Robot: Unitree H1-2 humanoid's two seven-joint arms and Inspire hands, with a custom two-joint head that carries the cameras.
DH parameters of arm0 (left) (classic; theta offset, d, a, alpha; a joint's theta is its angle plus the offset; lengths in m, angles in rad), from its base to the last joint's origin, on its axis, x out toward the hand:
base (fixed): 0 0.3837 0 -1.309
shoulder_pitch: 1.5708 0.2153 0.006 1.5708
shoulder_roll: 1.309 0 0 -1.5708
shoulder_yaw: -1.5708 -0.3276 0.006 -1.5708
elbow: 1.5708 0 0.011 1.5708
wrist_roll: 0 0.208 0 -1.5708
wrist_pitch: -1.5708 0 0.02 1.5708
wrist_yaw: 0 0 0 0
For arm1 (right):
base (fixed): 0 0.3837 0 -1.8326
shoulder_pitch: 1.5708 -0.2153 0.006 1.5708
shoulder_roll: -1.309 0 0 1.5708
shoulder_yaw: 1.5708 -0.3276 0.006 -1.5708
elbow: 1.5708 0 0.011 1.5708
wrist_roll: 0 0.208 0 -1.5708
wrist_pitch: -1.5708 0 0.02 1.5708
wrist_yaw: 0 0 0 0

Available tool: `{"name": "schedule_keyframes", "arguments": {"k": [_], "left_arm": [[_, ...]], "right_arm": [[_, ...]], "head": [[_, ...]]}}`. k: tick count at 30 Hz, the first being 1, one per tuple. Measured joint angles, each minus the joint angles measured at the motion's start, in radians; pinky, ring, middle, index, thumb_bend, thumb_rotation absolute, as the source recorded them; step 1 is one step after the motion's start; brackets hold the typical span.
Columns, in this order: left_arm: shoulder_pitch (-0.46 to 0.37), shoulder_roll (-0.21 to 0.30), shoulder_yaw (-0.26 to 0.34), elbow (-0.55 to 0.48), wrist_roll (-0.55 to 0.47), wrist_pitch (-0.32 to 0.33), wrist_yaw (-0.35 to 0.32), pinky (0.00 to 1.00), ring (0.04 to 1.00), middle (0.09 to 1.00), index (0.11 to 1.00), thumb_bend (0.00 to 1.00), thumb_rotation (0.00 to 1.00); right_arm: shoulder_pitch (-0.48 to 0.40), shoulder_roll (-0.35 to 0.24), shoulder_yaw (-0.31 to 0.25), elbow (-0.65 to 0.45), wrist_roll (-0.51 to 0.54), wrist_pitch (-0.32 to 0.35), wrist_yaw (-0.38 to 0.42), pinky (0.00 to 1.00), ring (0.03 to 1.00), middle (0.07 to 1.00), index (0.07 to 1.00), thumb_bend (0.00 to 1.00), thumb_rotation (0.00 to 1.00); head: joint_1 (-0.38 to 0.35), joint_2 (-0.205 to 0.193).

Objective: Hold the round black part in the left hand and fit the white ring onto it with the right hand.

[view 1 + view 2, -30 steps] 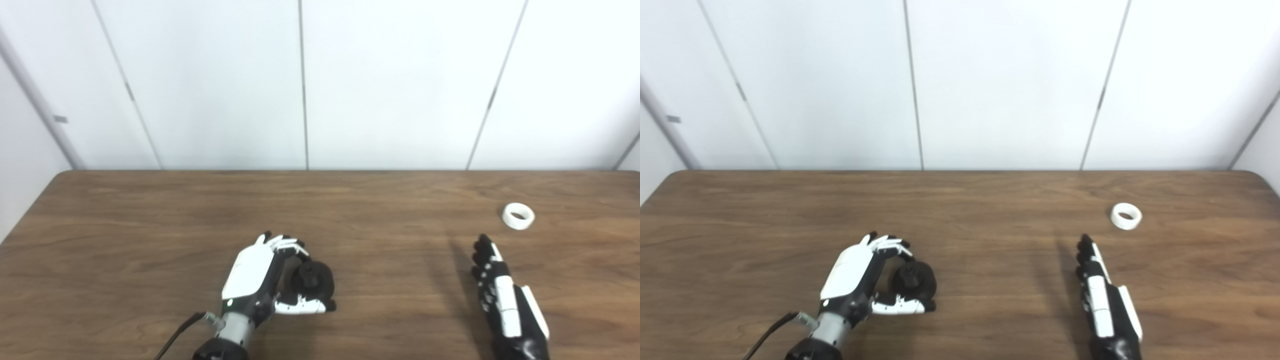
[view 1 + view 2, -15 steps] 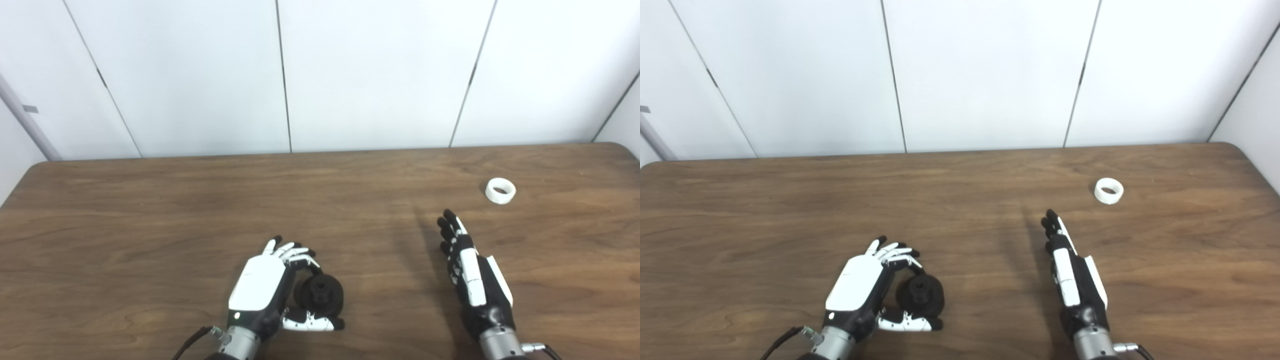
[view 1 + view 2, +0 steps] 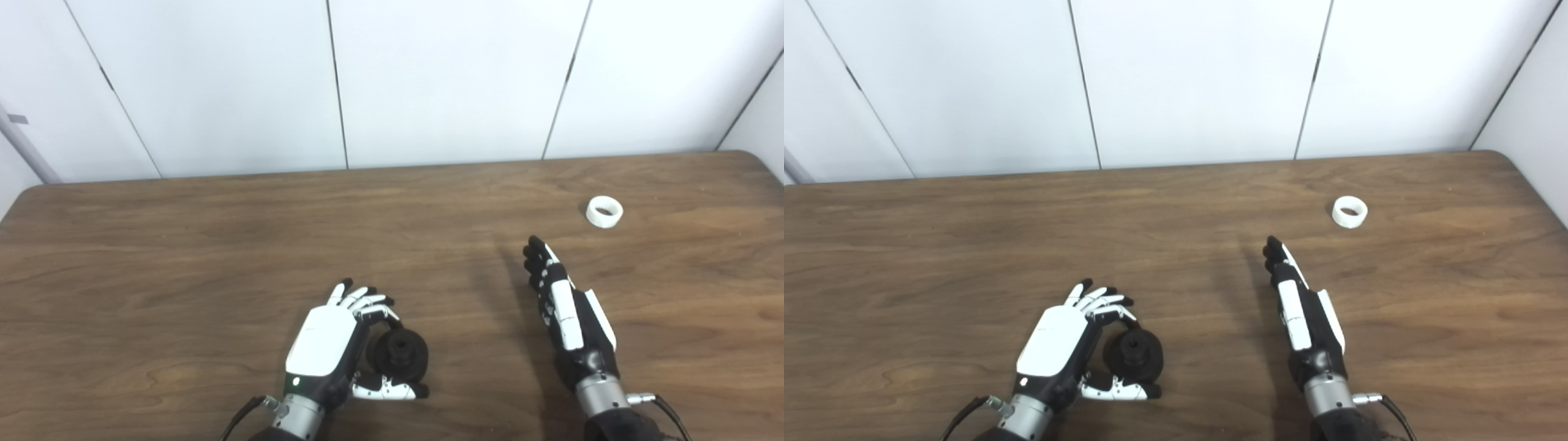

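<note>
My left hand (image 3: 331,346) was curled round the round black part (image 3: 401,354) near the table's (image 3: 184,257) front edge — fingers arched over its top, thumb under it. My right hand (image 3: 566,309) was empty, fingers straight & held side by side, edge-on above the wood. The white ring (image 3: 604,212) lay flat on the table, far right — well apart from the rt fingertips, untouched.

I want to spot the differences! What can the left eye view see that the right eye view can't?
Only the left eye view shows a small grey tab at the far left wall. Only the right eye view shows more of the side wall on the right. Both show the left hand curled around the round black part, the right hand flat and open, and the white ring lying apart on the table.
</note>
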Motion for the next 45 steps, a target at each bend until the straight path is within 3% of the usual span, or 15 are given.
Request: {"name": "schedule_keyframes", "arguments": {"k": [14,18,21,24,29,33,36,41,45], "left_arm": [[0.02,-0.014,0.0,0.027,0.0,-0.038,0.044,1.0,0.882,0.786,0.485,0.52,0.06],[0.02,-0.015,0.0,0.029,0.012,-0.038,0.049,1.0,0.883,0.787,0.485,0.52,0.06],[0.02,-0.016,0.0,0.03,0.019,-0.041,0.051,1.0,0.885,0.788,0.485,0.52,0.06],[0.02,-0.016,0.0,0.032,0.021,-0.044,0.056,1.0,0.884,0.788,0.485,0.52,0.06],[0.019,-0.018,-0.002,0.036,0.023,-0.045,0.058,1.0,0.88,0.785,0.484,0.52,0.06],[0.02,-0.018,-0.002,0.036,0.029,-0.045,0.062,1.0,0.878,0.783,0.484,0.52,0.06],[0.021,-0.018,-0.002,0.037,0.03,-0.045,0.064,1.0,0.879,0.783,0.484,0.52,0.06],[0.021,-0.017,-0.002,0.037,0.03,-0.047,0.065,1.0,0.879,0.783,0.484,0.52,0.06],[0.022,-0.017,-0.001,0.038,0.029,-0.049,0.066,1.0,0.88,0.784,0.485,0.52,0.05]], "right_arm": [[-0.006,-0.006,-0.042,-0.027,0.009,0.027,-0.003,1.0,0.942,0.939,0.919,0.58,0.99],[-0.019,-0.027,-0.053,-0.036,-0.008,0.032,-0.004,1.0,0.957,0.951,0.914,0.54,0.91],[-0.036,-0.062,-0.07,-0.041,-0.012,0.033,-0.002,1.0,0.964,0.957,0.914,0.54,0.79],[-0.055,-0.085,-0.096,-0.058,-0.026,0.048,-0.006,0.92,0.939,0.93,0.886,0.56,0.66],[-0.096,-0.151,-0.093,-0.065,-0.167,0.089,-0.019,0.88,0.918,0.922,0.872,0.62,0.67],[-0.129,-0.218,-0.123,-0.07,-0.205,0.14,-0.011,0.91,0.91,0.913,0.871,0.63,0.51],[-0.16,-0.268,-0.133,-0.064,-0.238,0.158,-0.005,0.91,0.92,0.899,0.853,0.68,0.46],[-0.236,-0.378,-0.122,-0.011,-0.326,0.194,0.017,0.93,0.941,0.915,0.794,0.74,0.46],[-0.297,-0.414,-0.106,0.043,-0.365,0.218,0.035,0.95,0.947,0.909,0.785,0.76,0.43]], "head": [[-0.003,0.006],[-0.024,0.006],[-0.029,0.003],[-0.025,0.0],[-0.031,-0.002],[-0.067,-0.006],[-0.067,-0.006],[-0.109,-0.012],[-0.121,-0.012]]}}
